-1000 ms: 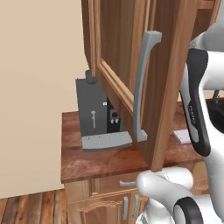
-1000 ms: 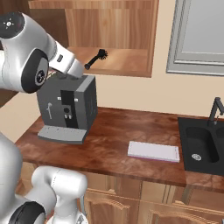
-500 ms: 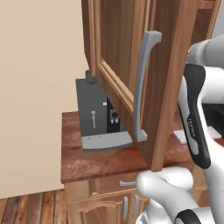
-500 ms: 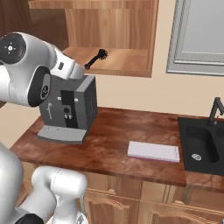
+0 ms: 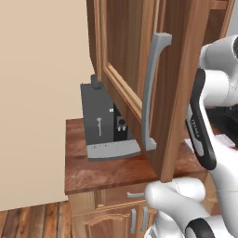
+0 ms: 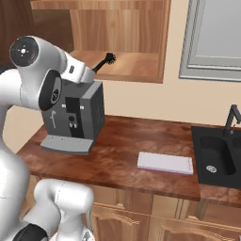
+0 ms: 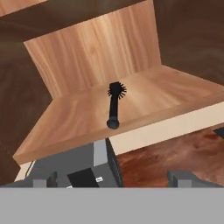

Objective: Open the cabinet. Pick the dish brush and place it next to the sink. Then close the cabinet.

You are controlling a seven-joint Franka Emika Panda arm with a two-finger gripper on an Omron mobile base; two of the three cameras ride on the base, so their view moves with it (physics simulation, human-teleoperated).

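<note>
The cabinet is reddish-brown wood with a smooth, faintly satin finish; its shelf is paler wood with plain grain. The bar handle looks like matt grey metal. The dish brush is matt black, seemingly plastic, with rough bristles. The tabletop is glossy mottled brown wood. The sink is matt black. The coffee machine is dark grey, matt.

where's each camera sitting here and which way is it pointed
Left base view: behind the arm to its left, facing the open cabinet door and coffee machine; white arm at right.
Right base view: behind the arm to its right, facing the counter, sink and dish brush; arm at left.
Hand view: on the hand, aimed into the cabinet shelf at the brush; open jaws' tips at bottom.
Shared: right base and hand views both show brush and coffee machine.
</note>
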